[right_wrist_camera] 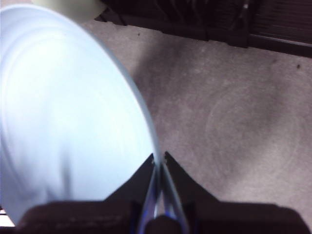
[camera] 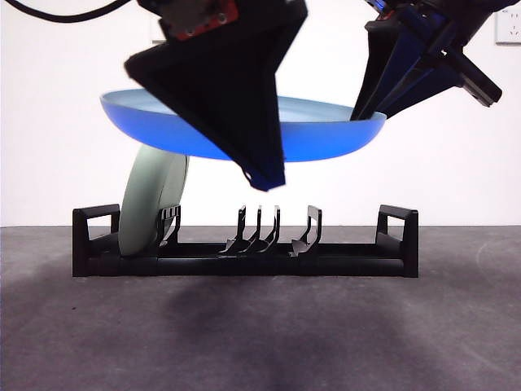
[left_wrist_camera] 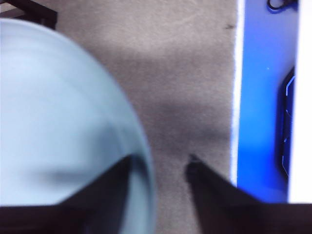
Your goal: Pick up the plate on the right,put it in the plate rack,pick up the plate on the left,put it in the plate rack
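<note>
A light blue plate (camera: 326, 138) hangs level in the air above the black plate rack (camera: 244, 262). My right gripper (right_wrist_camera: 159, 157) is shut on the rim of this blue plate (right_wrist_camera: 63, 112); in the front view it (camera: 364, 114) comes in from the top right. My left gripper (left_wrist_camera: 161, 163) is open, with the edge of the blue plate (left_wrist_camera: 58, 107) between its jaws. In the front view it (camera: 262, 175) is the big dark shape in front of the plate's middle. A pale green plate (camera: 151, 204) stands on edge in the rack's left end.
The rack's middle and right dividers (camera: 260, 228) hold nothing. Grey table top (camera: 260, 334) spreads in front of the rack. In the left wrist view a blue surface (left_wrist_camera: 263, 97) lies beyond the table's white edge.
</note>
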Robot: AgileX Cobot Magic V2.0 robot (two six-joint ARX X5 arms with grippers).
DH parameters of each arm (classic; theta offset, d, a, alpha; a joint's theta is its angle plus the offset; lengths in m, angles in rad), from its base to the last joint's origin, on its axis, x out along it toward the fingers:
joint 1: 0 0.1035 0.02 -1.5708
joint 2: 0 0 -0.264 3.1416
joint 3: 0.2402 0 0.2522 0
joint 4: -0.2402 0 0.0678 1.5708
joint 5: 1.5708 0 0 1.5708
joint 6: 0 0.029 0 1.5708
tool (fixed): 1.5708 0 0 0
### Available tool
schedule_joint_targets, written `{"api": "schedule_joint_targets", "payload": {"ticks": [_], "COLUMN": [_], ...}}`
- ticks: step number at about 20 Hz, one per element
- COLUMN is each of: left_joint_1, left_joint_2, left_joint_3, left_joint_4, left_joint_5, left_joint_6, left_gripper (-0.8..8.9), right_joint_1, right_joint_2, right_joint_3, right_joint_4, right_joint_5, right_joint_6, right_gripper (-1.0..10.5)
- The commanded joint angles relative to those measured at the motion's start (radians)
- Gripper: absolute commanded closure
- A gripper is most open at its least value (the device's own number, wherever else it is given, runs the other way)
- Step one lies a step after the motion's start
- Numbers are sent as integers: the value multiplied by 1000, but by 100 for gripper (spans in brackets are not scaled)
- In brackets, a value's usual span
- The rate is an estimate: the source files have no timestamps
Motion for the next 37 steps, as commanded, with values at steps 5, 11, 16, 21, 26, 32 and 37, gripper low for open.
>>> {"api": "schedule_joint_targets", "payload": {"ticks": [5,11,16,21,26,32,37], "left_joint_1": [27,26,32,149,374,573,671], "left_joint_2": [8,8,8,8,8,10,26], "left_joint_3": [-3,-3,-3,-3,-3,-3,-3], "left_joint_4": [-3,52,184,401,683,930,1041], "left_joint_5": [7,40,97,339,681,827,863], "left_joint_6": [0,0,-19,-112,-355,-606,-725], "left_gripper": [822,822,823,823,823,823,823], "right_joint_1": [-18,-73,-146,-182,-183,-183,-183], "right_joint_2": [-36,-130,-282,-454,-556,-576,-567], "right_joint_3": [-3,-3,-3,-3,-3,-3,-3], "right_joint_4": [-16,-18,24,84,90,86,83], "right_joint_5": [-11,-6,135,354,488,489,489], "right_joint_6": [-16,-23,-22,-23,-23,-31,-31], "right_gripper": [937,691,693,694,695,695,695]}}
